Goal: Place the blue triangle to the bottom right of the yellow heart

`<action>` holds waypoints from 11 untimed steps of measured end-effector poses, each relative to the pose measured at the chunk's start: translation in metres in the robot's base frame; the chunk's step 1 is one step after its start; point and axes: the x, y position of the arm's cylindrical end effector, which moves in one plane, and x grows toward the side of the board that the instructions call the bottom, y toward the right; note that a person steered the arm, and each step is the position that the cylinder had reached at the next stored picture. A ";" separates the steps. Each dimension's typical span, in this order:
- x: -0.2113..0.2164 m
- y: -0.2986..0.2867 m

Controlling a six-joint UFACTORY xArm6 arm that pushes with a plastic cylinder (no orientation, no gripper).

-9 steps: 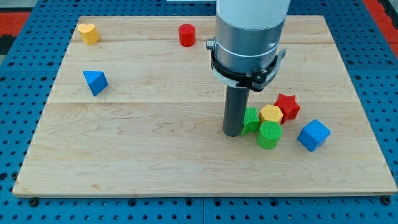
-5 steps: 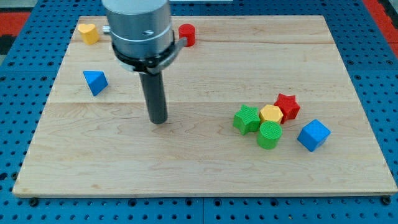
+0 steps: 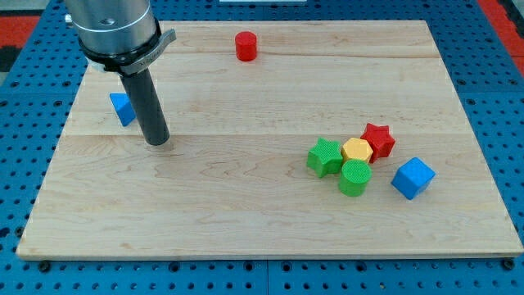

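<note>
The blue triangle [image 3: 122,109] lies near the board's left edge, partly hidden behind my rod. My tip [image 3: 156,141] rests on the board just to the lower right of it, close but apart as far as I can tell. The yellow heart sat at the view's top left earlier; the arm's grey body now hides it.
A red cylinder [image 3: 246,45] stands at the top middle. At the right lies a cluster: green star [image 3: 324,157], yellow hexagon [image 3: 357,151], red star [image 3: 378,140], green cylinder [image 3: 354,178] and blue cube [image 3: 412,178].
My tip has swept from beside the green star at the right across the board to the left, ending by the blue triangle. No block has moved.
</note>
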 end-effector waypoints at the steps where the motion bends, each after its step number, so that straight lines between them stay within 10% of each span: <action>1: 0.000 -0.002; 4: 0.010 -0.122; 6: 0.006 -0.066; 8: -0.105 -0.051; 11: -0.071 -0.083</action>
